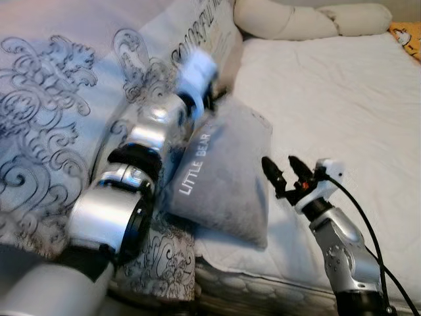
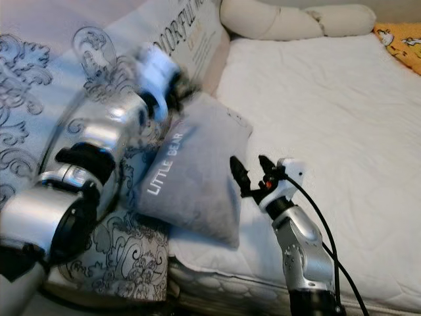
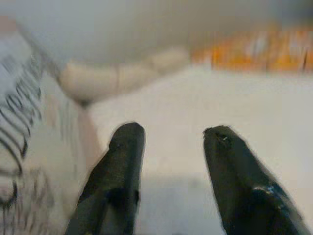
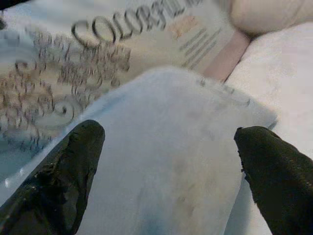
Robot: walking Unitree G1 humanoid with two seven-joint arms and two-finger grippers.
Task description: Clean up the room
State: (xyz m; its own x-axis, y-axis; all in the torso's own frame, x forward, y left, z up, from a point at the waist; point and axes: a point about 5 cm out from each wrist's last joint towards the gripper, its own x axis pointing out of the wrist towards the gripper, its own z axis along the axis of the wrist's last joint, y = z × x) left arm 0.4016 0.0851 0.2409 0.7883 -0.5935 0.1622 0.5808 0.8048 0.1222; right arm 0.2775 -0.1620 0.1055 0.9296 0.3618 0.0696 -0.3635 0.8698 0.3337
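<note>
A bed (image 1: 342,92) with a bare white sheet is taking up the scene, its mattress edge running along the bottom of the head views.

The grey pillow (image 1: 227,174), printed "LITTLE BEAR", is lying tilted at the near edge of the bed, its lower corner resting just short of the mattress edge and its upper end leaning against the patterned blanket (image 1: 46,131). It is looking soft, light and floppy; it will likely sag and fold if lifted by one corner, and the smooth cover may slip between hard fingers. A deep pinch on an edge or corner, gathering both fabric and filling, seems the surest hold, perhaps one gripper on each side.

The right gripper (image 1: 287,171) is hovering just beside the pillow's right edge with its fingers spread; the right wrist view is showing the pillow (image 4: 171,161) lying between them, not yet pinched. The left gripper (image 3: 171,181) is reaching up by the pillow's top end, blurred in the head views, its fingers also spread and closing on nothing, pointing out over the sheet.

Behind the pillow, "COLORFUL" lettering is printed on the blanket. At the head of the bed a long cream bolster (image 1: 309,20) is lying across, and an orange cloth (image 1: 408,36) is peeking in at the far corner.
</note>
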